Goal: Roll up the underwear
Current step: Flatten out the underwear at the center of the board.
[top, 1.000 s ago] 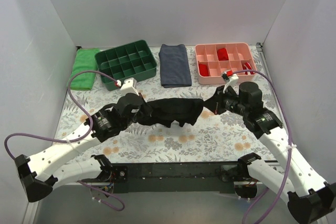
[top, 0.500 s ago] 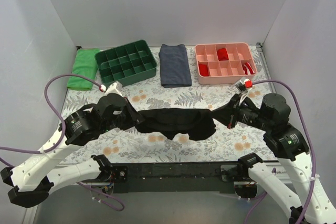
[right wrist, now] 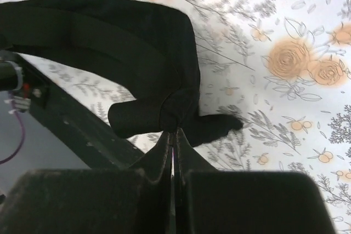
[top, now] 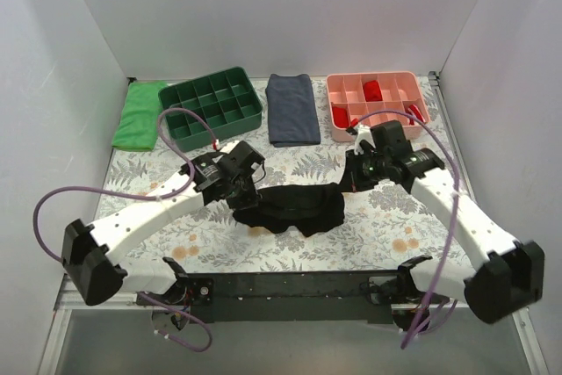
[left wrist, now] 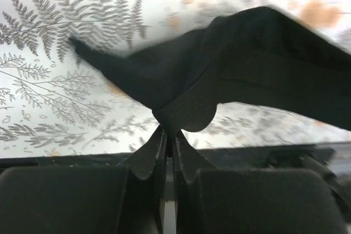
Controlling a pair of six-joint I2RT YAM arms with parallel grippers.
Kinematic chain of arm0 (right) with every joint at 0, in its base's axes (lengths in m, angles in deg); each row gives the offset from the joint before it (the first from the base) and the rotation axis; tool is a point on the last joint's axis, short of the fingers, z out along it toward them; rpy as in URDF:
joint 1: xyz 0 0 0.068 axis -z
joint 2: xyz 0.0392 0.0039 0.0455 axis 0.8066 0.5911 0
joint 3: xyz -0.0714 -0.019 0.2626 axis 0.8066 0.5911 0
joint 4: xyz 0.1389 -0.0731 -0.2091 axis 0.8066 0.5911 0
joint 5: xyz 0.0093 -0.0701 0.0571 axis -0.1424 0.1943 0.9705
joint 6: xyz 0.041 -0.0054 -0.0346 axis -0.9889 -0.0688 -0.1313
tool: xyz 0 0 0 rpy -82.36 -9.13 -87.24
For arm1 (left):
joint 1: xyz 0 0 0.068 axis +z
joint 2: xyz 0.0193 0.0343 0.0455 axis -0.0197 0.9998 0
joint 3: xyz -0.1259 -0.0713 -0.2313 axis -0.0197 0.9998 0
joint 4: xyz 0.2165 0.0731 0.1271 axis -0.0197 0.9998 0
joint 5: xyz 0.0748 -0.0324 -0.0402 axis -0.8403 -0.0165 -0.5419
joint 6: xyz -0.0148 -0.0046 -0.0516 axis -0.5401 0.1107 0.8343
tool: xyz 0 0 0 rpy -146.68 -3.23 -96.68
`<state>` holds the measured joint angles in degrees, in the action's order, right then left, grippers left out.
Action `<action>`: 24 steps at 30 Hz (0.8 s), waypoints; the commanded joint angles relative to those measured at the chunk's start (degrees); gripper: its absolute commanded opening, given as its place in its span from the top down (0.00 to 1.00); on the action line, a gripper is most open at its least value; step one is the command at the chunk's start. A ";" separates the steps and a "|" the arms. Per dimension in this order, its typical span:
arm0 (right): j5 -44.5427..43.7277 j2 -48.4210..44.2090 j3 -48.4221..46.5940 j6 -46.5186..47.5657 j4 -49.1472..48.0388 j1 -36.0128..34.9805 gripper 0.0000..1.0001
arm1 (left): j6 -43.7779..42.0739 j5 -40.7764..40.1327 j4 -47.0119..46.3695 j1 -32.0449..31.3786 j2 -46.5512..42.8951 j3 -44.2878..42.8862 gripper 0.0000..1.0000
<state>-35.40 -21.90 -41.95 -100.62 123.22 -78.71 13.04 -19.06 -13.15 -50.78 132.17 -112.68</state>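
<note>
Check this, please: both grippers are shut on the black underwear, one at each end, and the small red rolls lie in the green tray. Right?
Wrong in one point: the top view shows the red rolls in the pink tray, not the green tray. The left gripper and right gripper are shut on the underwear at its ends.

I count: black underwear (top: 294, 206) 1 | green tray (top: 211, 77) 1 | pink tray (top: 373, 75) 1 | green cloth (top: 139, 116) 1 | dark blue cloth (top: 291, 110) 1 | red rolls (top: 372, 90) in the pink tray, 3 that I can see
</note>
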 commanded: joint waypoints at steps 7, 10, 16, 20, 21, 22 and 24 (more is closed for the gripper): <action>-1.61 15.87 -3.40 5.61 -7.88 4.47 0.99 | -16.41 10.69 -18.25 19.50 9.21 2.63 1.00; -0.47 18.94 -3.85 5.26 -10.52 5.09 0.99 | -18.27 12.01 -20.45 20.55 14.32 -0.89 1.00; 0.76 29.39 -6.21 3.33 -14.47 7.63 0.99 | -18.37 15.70 -25.28 22.49 25.40 -3.18 1.00; -0.38 34.50 -9.64 0.79 -17.02 8.34 0.99 | -18.98 16.58 -25.64 24.94 29.62 -6.68 1.00; -0.90 35.03 -9.91 0.34 -17.90 8.34 0.99 | -19.07 18.32 -26.86 25.39 31.11 -7.22 1.00; -2.30 35.21 -10.09 -0.62 -18.60 8.34 0.99 | -19.24 19.38 -27.31 26.00 32.00 -7.92 0.91; -8.62 35.13 -10.44 -2.91 -19.13 8.51 0.93 | -19.68 20.01 -27.92 27.32 33.49 -10.91 0.88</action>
<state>-37.35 14.07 -49.01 -99.55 108.58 -70.58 -5.03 -2.45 -37.31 -25.92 165.13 -117.45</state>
